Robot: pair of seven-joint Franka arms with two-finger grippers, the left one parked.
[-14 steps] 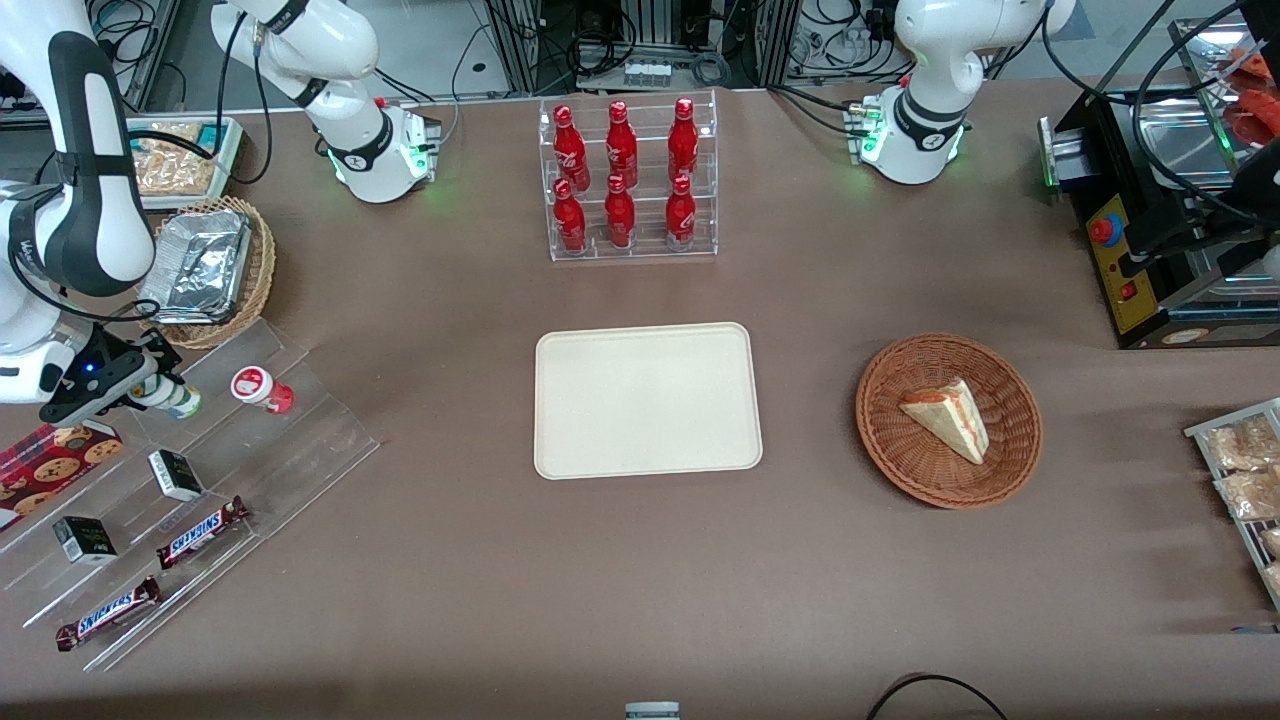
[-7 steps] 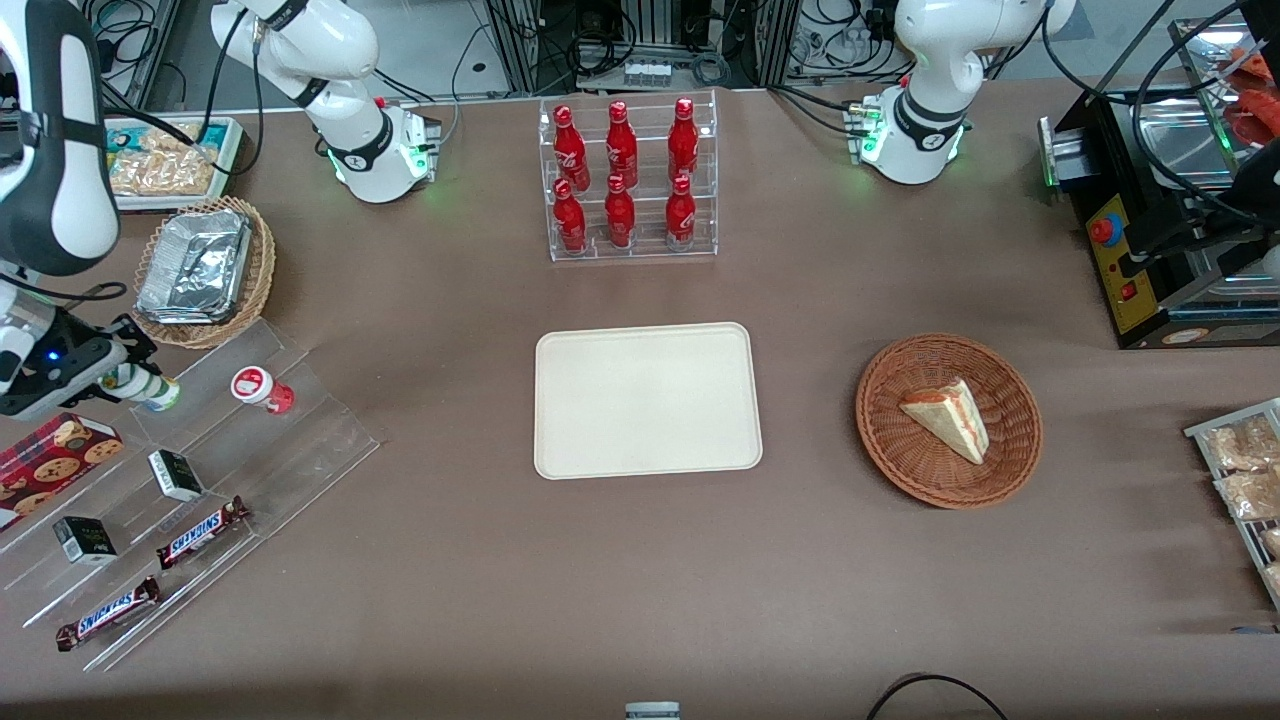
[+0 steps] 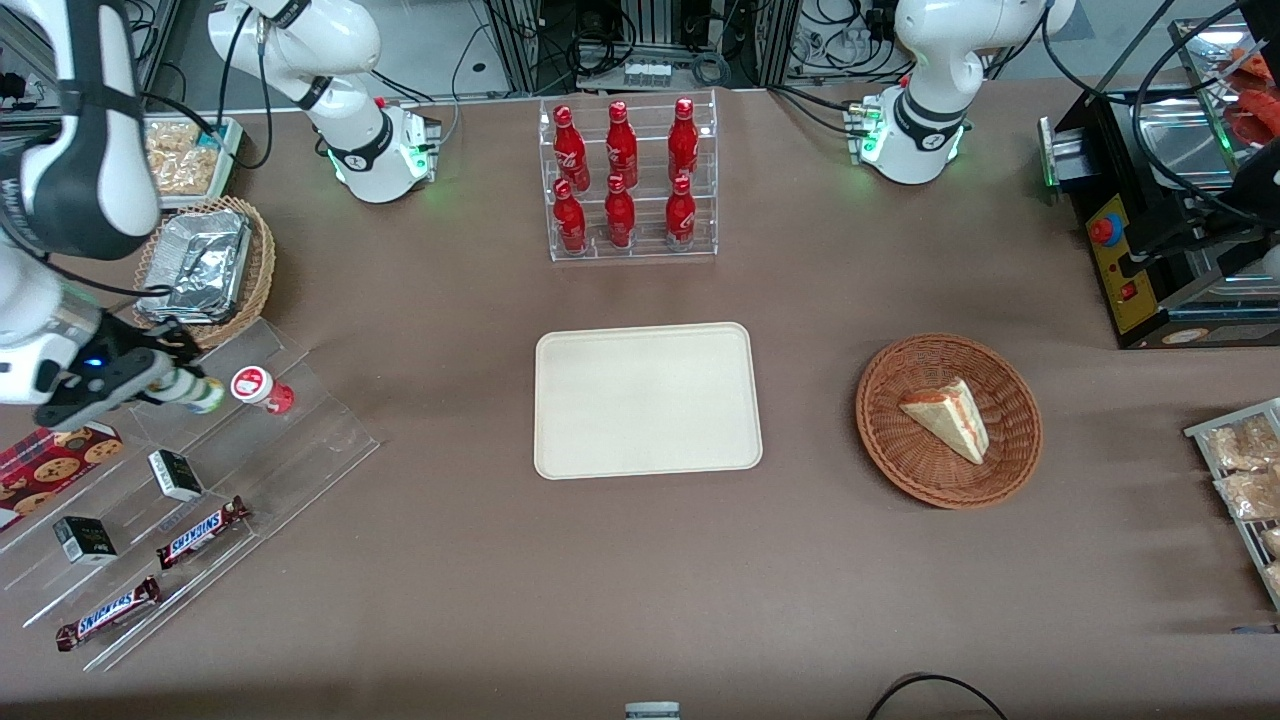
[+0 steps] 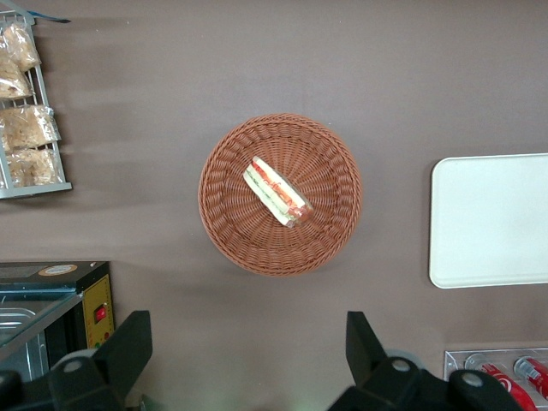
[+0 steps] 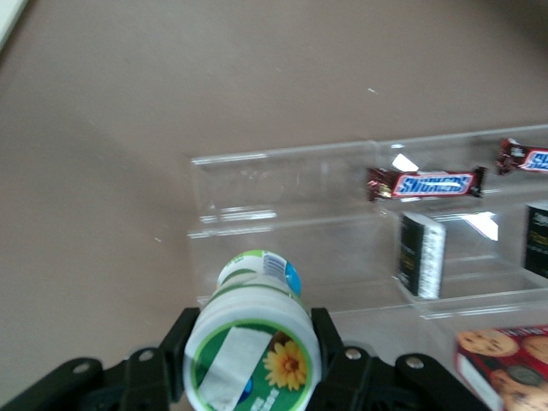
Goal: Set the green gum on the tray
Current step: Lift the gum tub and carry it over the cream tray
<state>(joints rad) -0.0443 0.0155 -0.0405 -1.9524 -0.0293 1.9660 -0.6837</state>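
Observation:
My right gripper [image 3: 175, 385] is shut on the green gum [image 3: 195, 392], a small white bottle with a green-rimmed lid, and holds it above the clear acrylic shelf, close beside the red-lidded bottle [image 3: 258, 388]. In the right wrist view the green gum [image 5: 251, 355] sits between the black fingers [image 5: 334, 368], its lid with a white and orange flower label facing the camera. The cream tray [image 3: 646, 400] lies flat in the middle of the table. It also shows in the left wrist view [image 4: 492, 218].
A clear stepped shelf [image 3: 300, 440] holds Snickers bars [image 3: 200, 530], small dark boxes [image 3: 175, 473] and a cookie pack [image 3: 45, 455]. A wicker basket with a foil container [image 3: 205, 265] lies close by. A rack of red bottles [image 3: 625, 180] and a basket with a sandwich [image 3: 948, 418] lie farther along.
My gripper with the green gum first moved a little toward the table's end, then swung back toward the tray, now close beside the red-lidded bottle.

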